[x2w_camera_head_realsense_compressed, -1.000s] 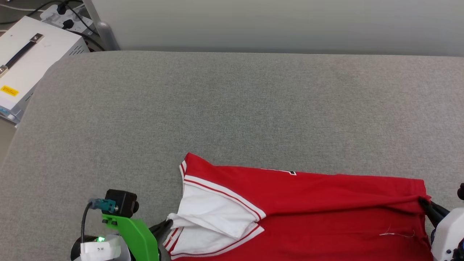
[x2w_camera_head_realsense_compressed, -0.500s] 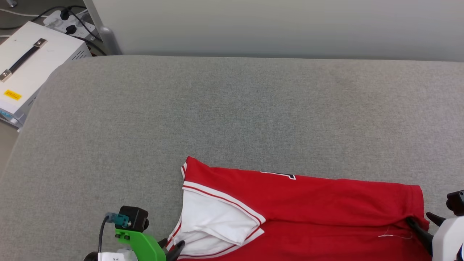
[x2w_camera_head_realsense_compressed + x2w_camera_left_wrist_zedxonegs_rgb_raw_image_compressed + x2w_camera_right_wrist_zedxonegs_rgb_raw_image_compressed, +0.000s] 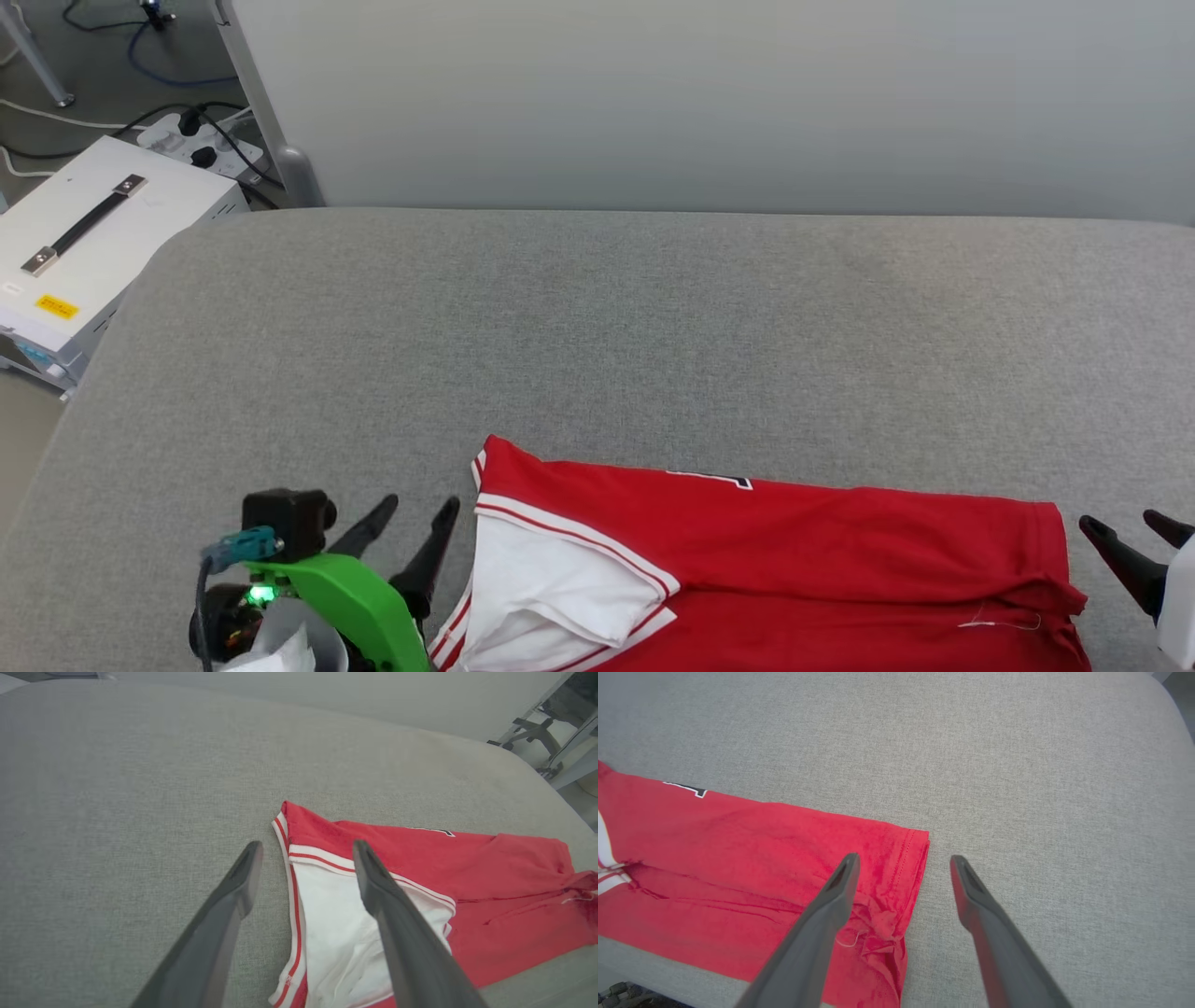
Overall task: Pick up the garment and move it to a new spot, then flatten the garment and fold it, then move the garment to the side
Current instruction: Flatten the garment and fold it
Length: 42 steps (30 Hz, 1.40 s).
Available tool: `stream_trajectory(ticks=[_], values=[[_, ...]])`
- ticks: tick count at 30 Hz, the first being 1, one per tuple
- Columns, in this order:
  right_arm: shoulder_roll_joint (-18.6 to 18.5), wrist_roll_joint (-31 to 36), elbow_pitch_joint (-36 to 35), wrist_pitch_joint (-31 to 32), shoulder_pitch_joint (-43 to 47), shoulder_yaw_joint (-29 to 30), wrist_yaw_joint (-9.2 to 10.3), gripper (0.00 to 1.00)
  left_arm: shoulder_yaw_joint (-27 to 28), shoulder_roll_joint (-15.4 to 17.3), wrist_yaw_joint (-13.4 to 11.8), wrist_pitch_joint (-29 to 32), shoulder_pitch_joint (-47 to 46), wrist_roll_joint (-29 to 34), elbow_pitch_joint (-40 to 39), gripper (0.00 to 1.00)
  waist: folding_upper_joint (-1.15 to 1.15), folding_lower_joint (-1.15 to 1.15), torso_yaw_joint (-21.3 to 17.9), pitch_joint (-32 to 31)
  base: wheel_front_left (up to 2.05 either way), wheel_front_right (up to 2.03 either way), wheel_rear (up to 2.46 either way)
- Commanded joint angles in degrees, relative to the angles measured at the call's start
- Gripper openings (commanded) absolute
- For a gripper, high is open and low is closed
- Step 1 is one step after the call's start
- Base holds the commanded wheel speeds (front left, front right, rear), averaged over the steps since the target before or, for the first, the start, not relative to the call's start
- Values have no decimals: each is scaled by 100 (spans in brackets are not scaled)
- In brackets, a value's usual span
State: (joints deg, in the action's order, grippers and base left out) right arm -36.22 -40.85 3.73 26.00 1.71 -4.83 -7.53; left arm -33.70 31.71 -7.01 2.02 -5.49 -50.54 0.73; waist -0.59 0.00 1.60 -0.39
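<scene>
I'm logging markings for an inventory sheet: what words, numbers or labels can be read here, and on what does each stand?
None can be read.
On the garment: a strip of black print outlined in white at its far folded edge, mostly hidden, unreadable.
On the white box: a yellow label, too small to read.

left end effector [image 3: 418, 506] now spread open and off the garment [image 3: 794, 532] at its white sleeve, right end effector [image 3: 1120, 520] opened and clear of the hem, head camera tilted upward
</scene>
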Motion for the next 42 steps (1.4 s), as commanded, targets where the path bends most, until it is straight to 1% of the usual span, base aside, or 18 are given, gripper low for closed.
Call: stream_trajectory(ticks=[1, 4, 5, 7, 9, 12, 15, 21, 26, 30, 34, 37, 42], values=[[171, 164, -42, 217, 149, 182, 4, 100, 114, -75, -14, -305, -111, 156, 7, 100, 59, 0, 6, -25, 0, 0, 0], [645, 513, -60, 694, 263, 684, 4, 100, 207, -109, -83, -995, -205, 579, 106, 100, 59, 0, 14, -19, 0, 0, 0], [846, 635, -128, 819, 294, 832, 4, 100, 317, -237, -83, -1290, -199, 559, 146, 100, 59, 0, 23, -6, 0, 0, 0], [1166, 848, -239, 1019, 364, 1053, 4, 100, 628, -492, -12, -1602, -183, 481, 199, 100, 59, 0, 41, 30, 0, 0, 0], [1390, 1067, -335, 1179, 434, 1210, 4, 100, 943, -617, 47, -1686, -165, 688, 273, 100, 59, 0, 51, 102, 0, 0, 0], [1689, 1281, -431, 1316, 478, 1421, 4, 100, 1484, -823, 192, -1697, -111, 1436, 133, 100, 59, 0, 62, 213, 0, 0, 0], [1912, 1441, -472, 1421, 470, 1589, 4, 100, 2063, -1149, 450, -1699, 63, 2018, -3, 100, 59, 0, 75, 365, 0, 0, 0], [2162, 1752, -292, 1462, 323, 1827, 4, 100, 2722, -1677, 1021, -1700, 212, 2714, -26, 100, 59, 0, 128, 643, 0, 0, 0], [2299, 1795, -1, 1457, 180, 1897, 4, 100, 3033, -2001, 1309, -1701, 109, 3044, 37, 100, 59, 0, 203, 862, 0, 0, 0], [2372, 1771, 267, 1470, 145, 1846, 4, 100, 3141, -2173, 1405, -1701, 9, 3200, 64, 100, 59, 0, 260, 961, 0, 0, 0], [2433, 1674, 540, 1377, 73, 1786, 4, 100, 3189, -2256, 1438, -1701, -22, 3288, 99, 100, 59, 0, 285, 1012, 0, 0, 0], [2430, 1635, 732, 1303, 29, 1659, 4, 100, 3177, -2276, 1446, -1701, -16, 3319, 115, 100, 59, 0, 290, 1025, 0, 0, 0], [2477, 1461, 934, 1242, -11, 1243, 4, 100, 3061, -2228, 1448, -1701, -8, 3279, 152, 100, 59, 0, 283, 1003, 0, 0, 0]])
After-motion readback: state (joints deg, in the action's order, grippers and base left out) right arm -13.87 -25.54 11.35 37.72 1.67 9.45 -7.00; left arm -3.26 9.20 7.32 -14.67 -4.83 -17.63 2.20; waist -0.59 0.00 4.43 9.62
